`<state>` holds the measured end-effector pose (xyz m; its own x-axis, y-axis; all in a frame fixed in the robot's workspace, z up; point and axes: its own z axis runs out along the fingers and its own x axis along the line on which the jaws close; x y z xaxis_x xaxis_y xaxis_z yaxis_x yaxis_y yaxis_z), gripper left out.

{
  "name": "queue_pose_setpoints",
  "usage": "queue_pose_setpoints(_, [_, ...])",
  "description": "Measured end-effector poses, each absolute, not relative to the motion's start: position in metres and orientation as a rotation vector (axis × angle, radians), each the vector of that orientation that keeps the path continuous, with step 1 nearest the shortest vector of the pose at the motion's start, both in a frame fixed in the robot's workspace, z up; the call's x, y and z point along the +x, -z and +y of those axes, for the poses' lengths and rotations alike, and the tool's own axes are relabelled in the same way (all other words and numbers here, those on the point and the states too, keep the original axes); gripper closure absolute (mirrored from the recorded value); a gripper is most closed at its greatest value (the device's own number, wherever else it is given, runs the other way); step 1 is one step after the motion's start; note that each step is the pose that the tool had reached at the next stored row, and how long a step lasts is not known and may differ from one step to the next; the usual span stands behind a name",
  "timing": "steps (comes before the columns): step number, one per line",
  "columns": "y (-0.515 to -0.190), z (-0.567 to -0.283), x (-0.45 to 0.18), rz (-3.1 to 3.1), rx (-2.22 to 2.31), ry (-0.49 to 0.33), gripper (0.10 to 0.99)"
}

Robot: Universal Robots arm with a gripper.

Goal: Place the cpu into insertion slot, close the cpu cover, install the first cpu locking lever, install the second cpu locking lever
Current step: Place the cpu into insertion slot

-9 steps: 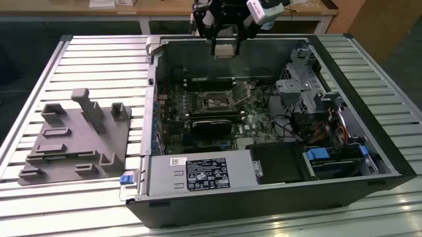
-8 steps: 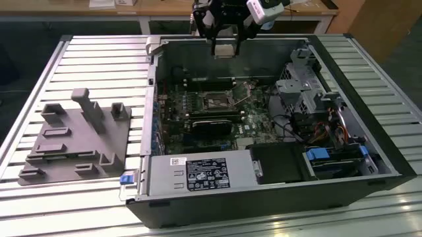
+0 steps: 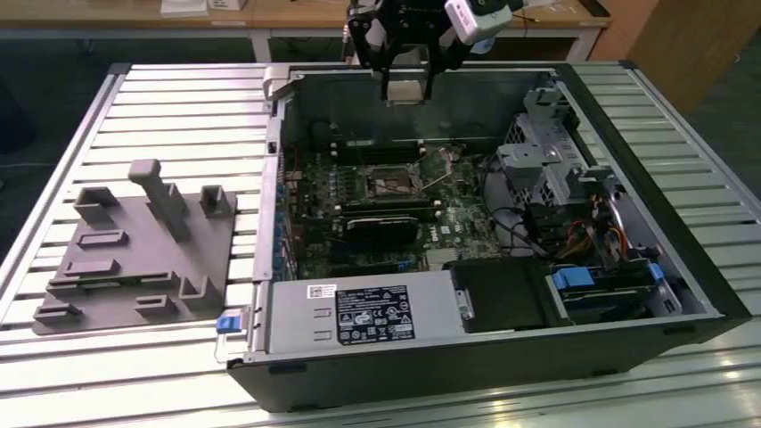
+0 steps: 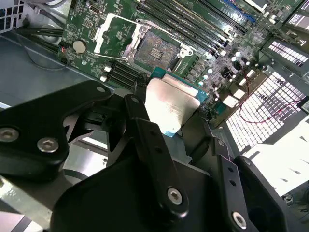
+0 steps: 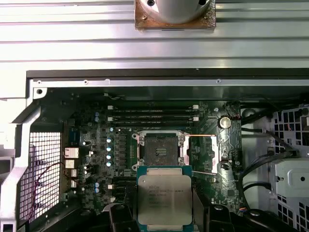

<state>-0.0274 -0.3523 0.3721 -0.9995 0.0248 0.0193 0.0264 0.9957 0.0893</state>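
On the slatted metal table [image 3: 178, 116], with wooden benches [image 3: 298, 16] behind, lies your open computer case [image 3: 476, 374]. Your gripper [image 3: 405, 82] clamps the cpu [image 5: 164, 200] over the motherboard, apart from the insertion slot [image 5: 161, 150]. Its silvery top faces both wrist cameras.

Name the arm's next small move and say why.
Probably ease down toward the insertion slot: the gripper holds the cpu raised and apart from it, and the slot's dark centre lies bare with the cpu cover swung open.
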Motion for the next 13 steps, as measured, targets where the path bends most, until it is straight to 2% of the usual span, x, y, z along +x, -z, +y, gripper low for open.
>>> queue_pose_setpoints(13, [-0.358, -0.352, -0.027, -3.123, -0.04, 0.14, 0.545])
